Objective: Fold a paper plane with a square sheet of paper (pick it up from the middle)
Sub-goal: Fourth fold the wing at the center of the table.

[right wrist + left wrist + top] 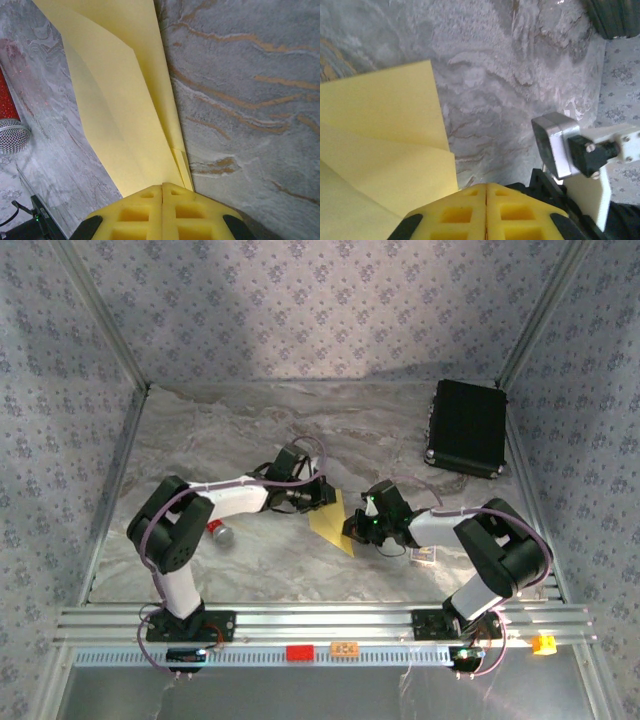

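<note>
Creased yellow square sheet of paper (333, 520) is seen flat mid-table, btwn both grippers. Left gripper (486, 192): fingers are pressed together, sheet's edge cut off behind them. Right gripper (162, 190): fingers are closed flush w/ no gap; sheet's narrow end is hidden beneath, so contact can't be judged.

The square sheet of paper (333, 523), yellow and folded into overlapping layers, lies mid-table, tapering to a point.

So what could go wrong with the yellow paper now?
The right pincer looks shut on the folded yellow paper, with the shut left pincer close beside its other end; a pull apart could tear it. The layers look uneven, so the crease might go crooked.
</note>
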Controlling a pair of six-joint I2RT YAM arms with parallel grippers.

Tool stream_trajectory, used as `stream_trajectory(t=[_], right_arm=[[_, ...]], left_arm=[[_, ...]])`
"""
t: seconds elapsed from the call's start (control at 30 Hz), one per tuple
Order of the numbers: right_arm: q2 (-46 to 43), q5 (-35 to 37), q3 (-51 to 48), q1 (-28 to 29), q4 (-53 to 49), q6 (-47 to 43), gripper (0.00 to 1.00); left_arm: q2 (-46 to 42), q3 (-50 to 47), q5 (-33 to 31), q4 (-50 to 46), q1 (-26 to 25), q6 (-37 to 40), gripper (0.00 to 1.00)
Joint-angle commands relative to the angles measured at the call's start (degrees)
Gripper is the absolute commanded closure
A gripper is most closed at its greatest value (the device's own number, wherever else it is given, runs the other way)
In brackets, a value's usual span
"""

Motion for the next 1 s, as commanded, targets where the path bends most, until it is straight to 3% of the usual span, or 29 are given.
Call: stream_trajectory(t=[0.0,0.27,0.97], right_arm=[[0.53,2.67,-2.34,-0.27,-7.06,-0.33,0.99],[0.41,2.63,-2.43,-0.36,-7.01,-0.22,0.99],[0.63,2.49,-2.84,-0.27,-6.61,-0.51,0.99]], left_arm=[[0.38,-2.37,-0.01,-0.12,-1.77,-1.24,0.96],[3.13,-2.89,1.01,4.07,-3.56,-3.21,0.96],[8.02,-0.32,-3.72,-2.06,-1.18,-1.26,0.97]])
